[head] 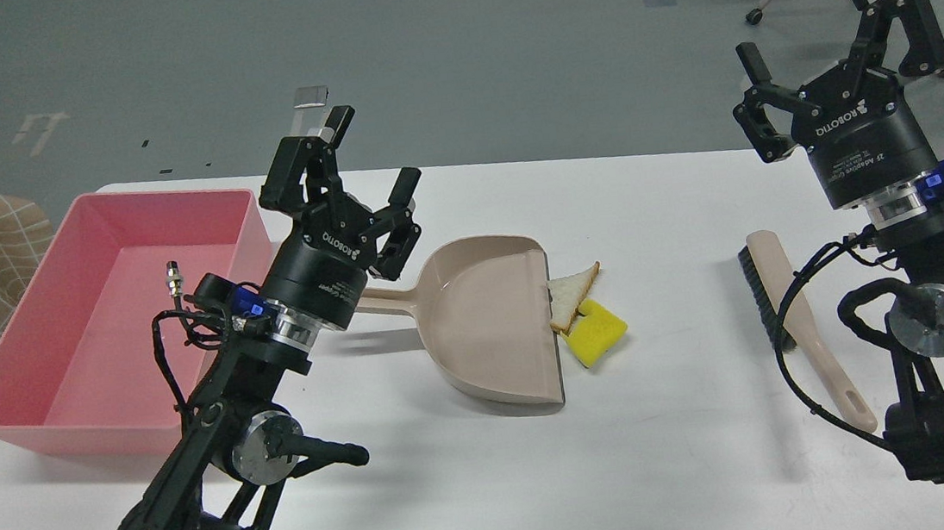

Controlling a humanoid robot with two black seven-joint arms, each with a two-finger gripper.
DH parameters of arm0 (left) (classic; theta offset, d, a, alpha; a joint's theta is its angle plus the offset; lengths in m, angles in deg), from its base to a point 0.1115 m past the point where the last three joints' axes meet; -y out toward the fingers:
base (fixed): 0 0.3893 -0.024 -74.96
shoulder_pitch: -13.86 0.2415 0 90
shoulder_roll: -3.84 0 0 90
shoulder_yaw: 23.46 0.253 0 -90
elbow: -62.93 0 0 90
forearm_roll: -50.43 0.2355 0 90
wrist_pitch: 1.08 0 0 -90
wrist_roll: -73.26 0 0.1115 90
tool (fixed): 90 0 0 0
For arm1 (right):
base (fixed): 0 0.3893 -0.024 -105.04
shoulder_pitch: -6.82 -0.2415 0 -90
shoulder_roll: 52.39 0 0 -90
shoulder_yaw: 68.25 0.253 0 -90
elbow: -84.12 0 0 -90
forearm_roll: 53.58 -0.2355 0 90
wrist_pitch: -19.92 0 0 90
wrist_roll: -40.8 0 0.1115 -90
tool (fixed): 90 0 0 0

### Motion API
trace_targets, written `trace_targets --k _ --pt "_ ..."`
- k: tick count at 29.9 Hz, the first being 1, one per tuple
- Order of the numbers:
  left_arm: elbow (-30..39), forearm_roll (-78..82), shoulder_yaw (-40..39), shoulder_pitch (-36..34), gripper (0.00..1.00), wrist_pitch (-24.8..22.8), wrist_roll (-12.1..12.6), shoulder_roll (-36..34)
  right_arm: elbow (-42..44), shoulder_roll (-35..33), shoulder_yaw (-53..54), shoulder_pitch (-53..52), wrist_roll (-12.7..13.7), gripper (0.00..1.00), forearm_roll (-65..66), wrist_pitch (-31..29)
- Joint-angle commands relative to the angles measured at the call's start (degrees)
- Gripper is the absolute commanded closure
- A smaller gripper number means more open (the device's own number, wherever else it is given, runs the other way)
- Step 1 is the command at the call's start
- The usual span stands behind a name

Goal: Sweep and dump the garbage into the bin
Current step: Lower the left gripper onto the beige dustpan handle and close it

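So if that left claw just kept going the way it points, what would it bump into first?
Probably nothing: the left gripper, jaws open, points up and away past the white table's far edge toward bare grey floor, though depth is unclear.

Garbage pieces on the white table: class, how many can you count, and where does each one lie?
2. The bread slice lies at the dustpan mouth's right edge. The yellow block sits just below-right of it, touching it. None shows in the pink bin; part of the table is hidden behind the arms.

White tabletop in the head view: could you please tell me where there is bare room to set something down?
The white table is bare along its near edge and between the beige plastic dustpan and the beige-handled brush. It is crowded at the dustpan's mouth, where the triangular bread slice and yellow sponge block lie.
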Motion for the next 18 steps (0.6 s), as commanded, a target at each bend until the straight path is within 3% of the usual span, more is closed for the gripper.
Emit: trace_targets --k 1,6,18 --pt "0.59 3.33 0.04 2.62 0.01 1.58 -0.09 0.00 0.24 0.00 0.00 0.02 0.00 0.00 0.00 0.00" --pt "1.20 10.37 0.04 5.43 0.01 6.94 -0.61 0.00 1.38 0.00 0.00 -0.16 0.00 0.00 0.00 0.00" --pt "5.85 18.81 4.69 8.77 0.01 14.94 -0.61 0.00 3.84 0.00 0.53 -0.86 0.00 0.00 0.00 0.00"
